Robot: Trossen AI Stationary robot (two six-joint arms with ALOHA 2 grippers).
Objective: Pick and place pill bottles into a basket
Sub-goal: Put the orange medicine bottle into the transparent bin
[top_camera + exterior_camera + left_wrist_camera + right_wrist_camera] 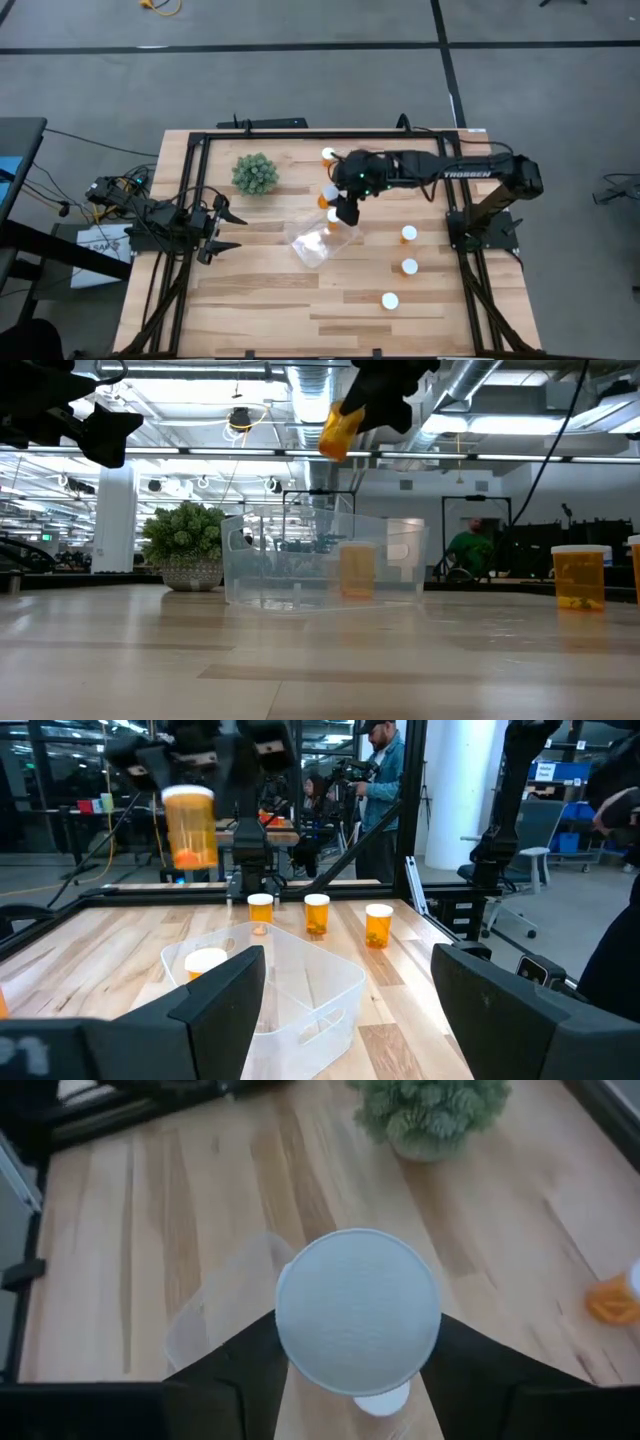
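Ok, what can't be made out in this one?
- High view: the right gripper covers part of the orange translucent white-capped pill bottle it holds, so the grip is unseen.
- Low view: the top edge cuts off that gripper above the bottle.
- Right wrist view: the bottle's cap hides most of the clear plastic basket below.
- Left wrist view: the left gripper's dark fingers cover the basket's near wall.

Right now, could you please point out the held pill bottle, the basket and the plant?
held pill bottle (190, 825): left wrist view, orange body.
basket (312, 250): high view, clear near wall.
plant (255, 173): high view, leafy top.
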